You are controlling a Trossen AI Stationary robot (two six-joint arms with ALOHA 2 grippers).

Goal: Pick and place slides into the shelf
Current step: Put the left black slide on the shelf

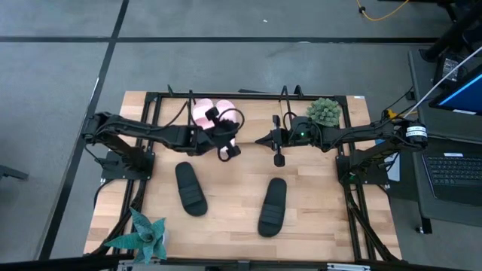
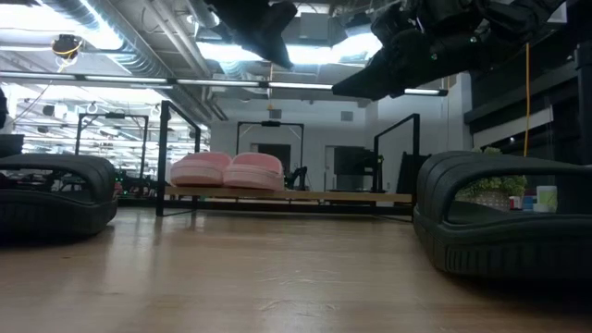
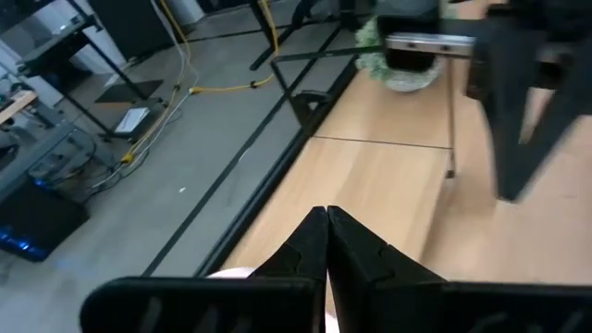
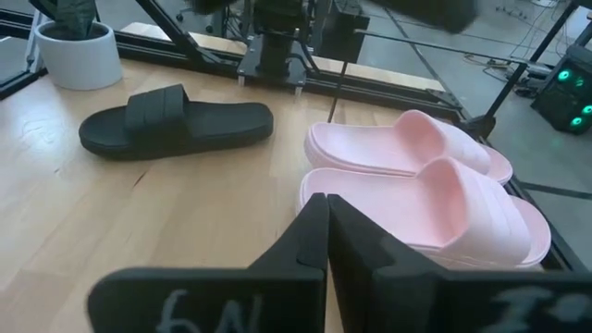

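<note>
Two pale pink slides (image 1: 215,111) (image 4: 416,176) stand side by side, soles down, on the left part of the shelf (image 1: 263,95) (image 2: 296,195) at the table's far edge. Two black slides lie soles down on the tabletop, one near the left (image 1: 190,188) (image 4: 176,120) and one near the middle (image 1: 273,205). My left gripper (image 3: 326,222) hangs shut in the air just right of the pink slides (image 3: 231,274), holding nothing. My right gripper (image 4: 326,208) is also shut and empty. It hovers near the table's middle (image 1: 258,141), pointing toward the pink slides.
A spiky plant in a white pot (image 1: 147,237) stands at the near left corner. A round green plant (image 1: 325,111) sits to the right of the shelf. Bare wood lies between and around the black slides. The shelf board to the right of the pink slides is bare.
</note>
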